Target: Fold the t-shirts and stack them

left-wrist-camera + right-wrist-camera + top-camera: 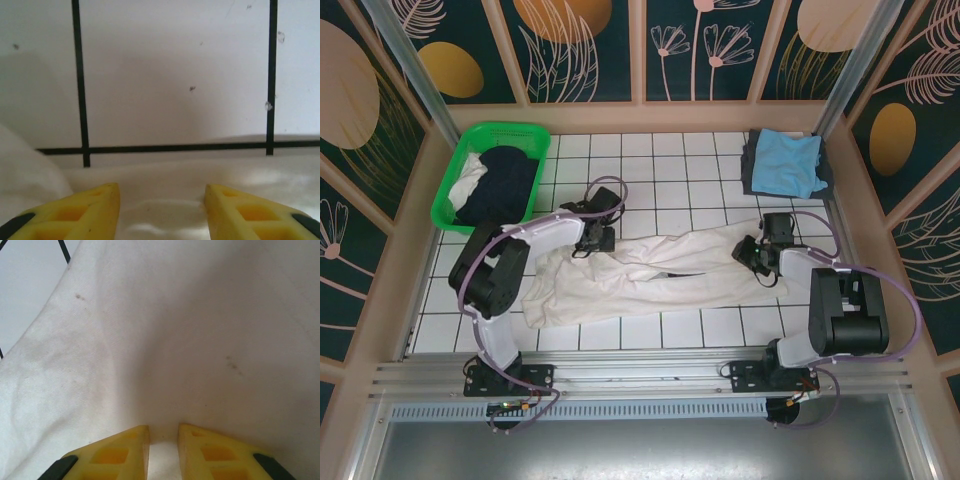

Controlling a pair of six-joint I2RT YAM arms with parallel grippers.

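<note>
Right hand is part open just over the white t-shirt; left hand hangs half-open over its edge. Green basket beyond the left hand holds a navy t-shirt.

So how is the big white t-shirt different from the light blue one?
The white t-shirt lies stretched out long across the middle of the table; the light blue t-shirt is folded small. The white one rests straight on the tiles; the blue one sits on top of a dark grey shirt. Both are soft cloth.
</note>
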